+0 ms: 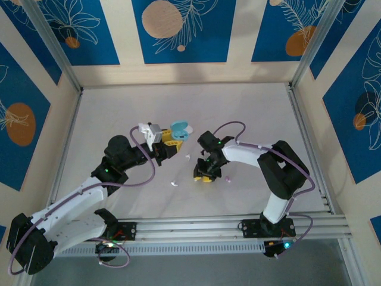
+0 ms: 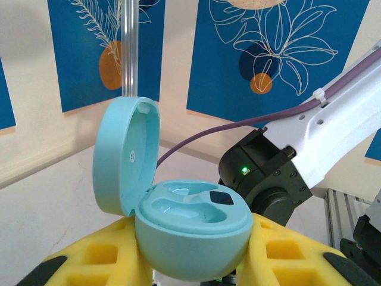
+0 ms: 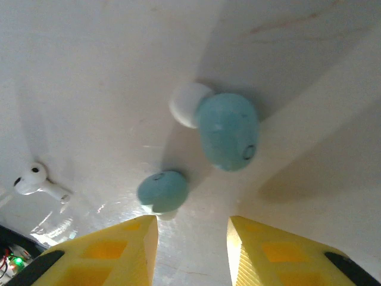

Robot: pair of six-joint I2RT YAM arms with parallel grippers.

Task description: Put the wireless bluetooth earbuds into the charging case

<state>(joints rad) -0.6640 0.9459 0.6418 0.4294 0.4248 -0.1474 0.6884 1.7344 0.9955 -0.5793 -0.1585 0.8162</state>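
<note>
Mid-table, under the right gripper (image 3: 191,229): two teal earbuds loose on the glossy white tabletop (image 3: 89,59), claw released, nothing between its yellow fingers (image 3: 137,250).

Left gripper (image 1: 171,142) is clenched on the teal charging case (image 2: 190,238), held off the table with its lid (image 2: 125,155) swung up and both moulded wells empty. The nearer teal earbud (image 3: 162,190) sits left of the finger gap and the farther teal earbud (image 3: 226,131) lies beyond it, a pale rounded tip (image 3: 189,104) at its end. My read: shift left to centre on the nearer bud, come straight down, then close slowly. Both buds look like smooth, rounded hard plastic, likely to squirt out of a skewed pinch on a slick surface. The case is pebble-round with a soft sheen. A white stemmed earbud (image 3: 38,182) lies well to the left; leave it alone.
</note>
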